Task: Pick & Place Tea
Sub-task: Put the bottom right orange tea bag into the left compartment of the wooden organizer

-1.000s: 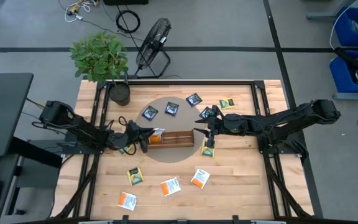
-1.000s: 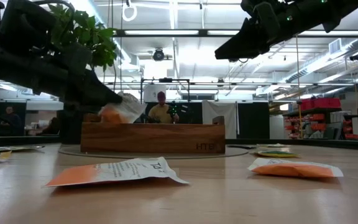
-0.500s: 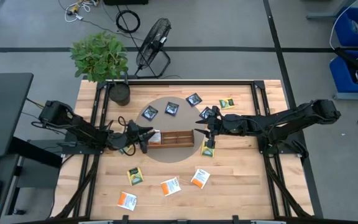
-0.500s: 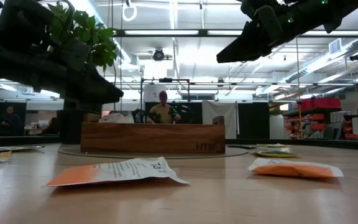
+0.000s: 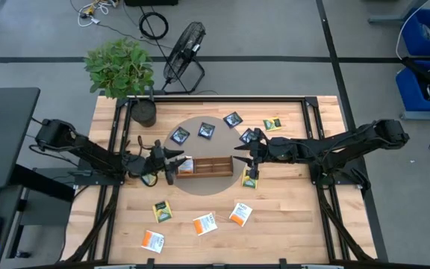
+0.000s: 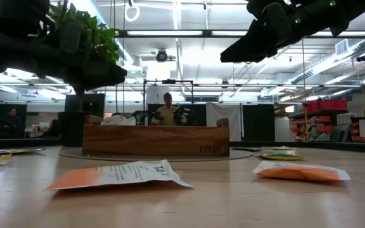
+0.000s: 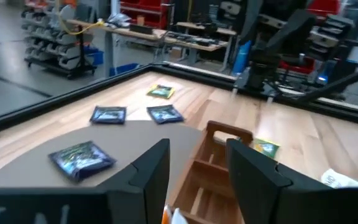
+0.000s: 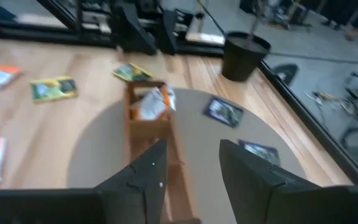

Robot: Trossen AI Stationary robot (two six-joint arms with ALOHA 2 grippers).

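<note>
An orange sachet (image 6: 116, 177) lies nearest on the table. Beyond, the tray (image 5: 207, 166) has one sachet (image 5: 187, 164) in its end slot, so a drop looks done. Left gripper (image 5: 172, 164) and right gripper (image 5: 242, 154) hover, fingers apart, empty. Next: fetch another.

A leafy green plant in a dark pot (image 5: 142, 110) stands at the table's far corner. A black floor fan (image 5: 183, 46) sits beyond. Somebody, blurred, seems to stand behind the long brown wooden tray (image 6: 155, 140).
</note>
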